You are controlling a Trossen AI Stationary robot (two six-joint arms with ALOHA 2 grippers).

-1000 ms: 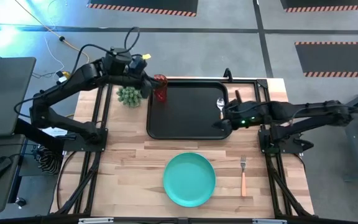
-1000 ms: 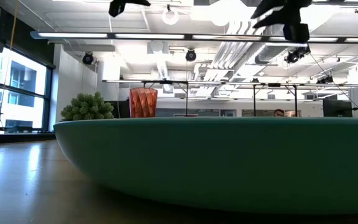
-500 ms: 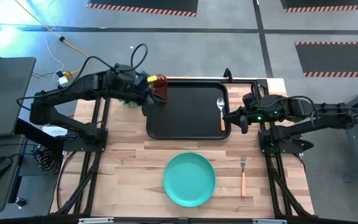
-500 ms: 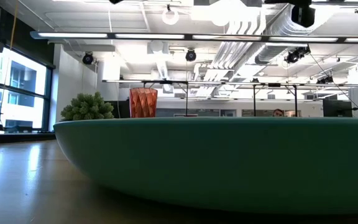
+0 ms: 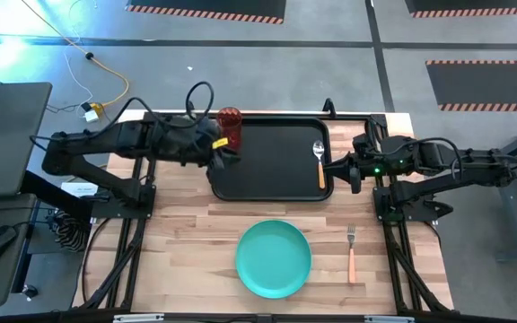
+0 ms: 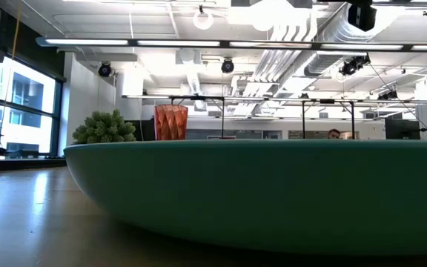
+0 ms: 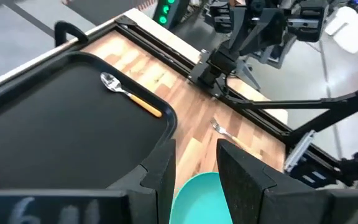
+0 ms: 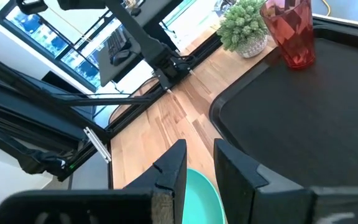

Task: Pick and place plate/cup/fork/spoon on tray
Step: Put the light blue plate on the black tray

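The black tray (image 5: pixel 272 170) lies at the table's far middle. The red cup (image 5: pixel 230 119) stands upright by its base in the tray's far left corner (image 8: pixel 289 32). The spoon (image 5: pixel 319 157) lies flat along the tray's right side, bowl toward the far edge. The teal plate (image 5: pixel 274 258) and the fork (image 5: pixel 351 251) lie on the bare wood near the front. My left gripper (image 5: pixel 226 154) hovers open over the tray's left rim, nearer than the cup, with nothing between its fingers (image 7: pixel 194 149). My right gripper (image 5: pixel 332 169) hangs open just beyond the tray's right rim.
A green spiky plant (image 8: pixel 244 25) in a small pot stands on the wood left of the tray, close to the cup; my left arm covers it in the high view. Bare wood lies between the tray and the plate.
My left gripper has swung from beside the cup toward the table's near edge, staying open; the cup has kept still on the tray. My right gripper has drawn back off the tray toward the right edge, risen a little and rolled, then held still.
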